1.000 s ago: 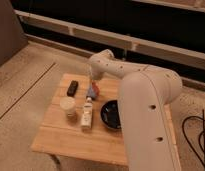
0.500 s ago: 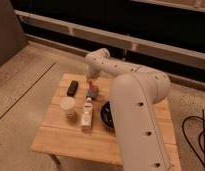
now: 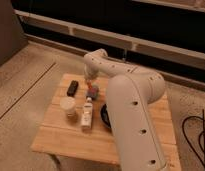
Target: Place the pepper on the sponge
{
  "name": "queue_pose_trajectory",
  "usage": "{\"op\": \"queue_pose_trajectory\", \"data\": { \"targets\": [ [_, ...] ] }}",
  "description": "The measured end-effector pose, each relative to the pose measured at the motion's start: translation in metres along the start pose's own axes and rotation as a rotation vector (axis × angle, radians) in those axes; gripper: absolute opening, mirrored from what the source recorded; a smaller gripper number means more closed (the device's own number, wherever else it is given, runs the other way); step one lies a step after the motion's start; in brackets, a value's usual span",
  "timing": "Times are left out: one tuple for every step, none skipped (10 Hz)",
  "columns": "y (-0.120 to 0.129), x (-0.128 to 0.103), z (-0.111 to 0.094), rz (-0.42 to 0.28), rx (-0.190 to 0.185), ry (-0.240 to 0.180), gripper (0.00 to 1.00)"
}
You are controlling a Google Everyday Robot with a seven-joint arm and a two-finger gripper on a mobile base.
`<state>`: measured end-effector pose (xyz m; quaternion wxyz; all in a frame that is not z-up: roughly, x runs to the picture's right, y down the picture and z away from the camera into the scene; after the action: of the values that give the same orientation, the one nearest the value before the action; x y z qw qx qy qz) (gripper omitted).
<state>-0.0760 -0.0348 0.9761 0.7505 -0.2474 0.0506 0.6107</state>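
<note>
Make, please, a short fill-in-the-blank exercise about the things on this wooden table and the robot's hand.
1. The hand hovers just above the sponge and the small red ____.
2. The block to the left of the sponge is ____ in colour.
3. The white bottle sits between the cup and the black ____.

Missing words: pepper; black; bowl.

One raised view, angled down past arm (image 3: 132, 112), hand (image 3: 89, 83) seemingly above table (image 3: 61, 133)
</note>
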Motion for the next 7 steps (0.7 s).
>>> {"op": "queue_pose_trajectory", "data": {
  "targets": [
    [-0.0036, 0.005, 0.0045, 0.009, 0.005, 0.014, 0.0],
    [-0.0077, 0.0099, 0.009, 0.019, 0.012, 0.029, 0.0],
    [-0.0095, 0.0118, 0.0114, 0.025, 0.015, 0.037, 0.0],
    [-0.0104, 0.0122, 0.0122, 0.027, 0.018, 0.041, 0.0],
    [-0.0103, 0.0108, 0.0124, 0.029, 0.019, 0.043, 0.0],
    [-0.0096, 0.0092, 0.012, 0.027, 0.019, 0.042, 0.0],
    [-0.0092, 0.0078, 0.0112, 0.024, 0.018, 0.04, 0.0]
  ]
}}
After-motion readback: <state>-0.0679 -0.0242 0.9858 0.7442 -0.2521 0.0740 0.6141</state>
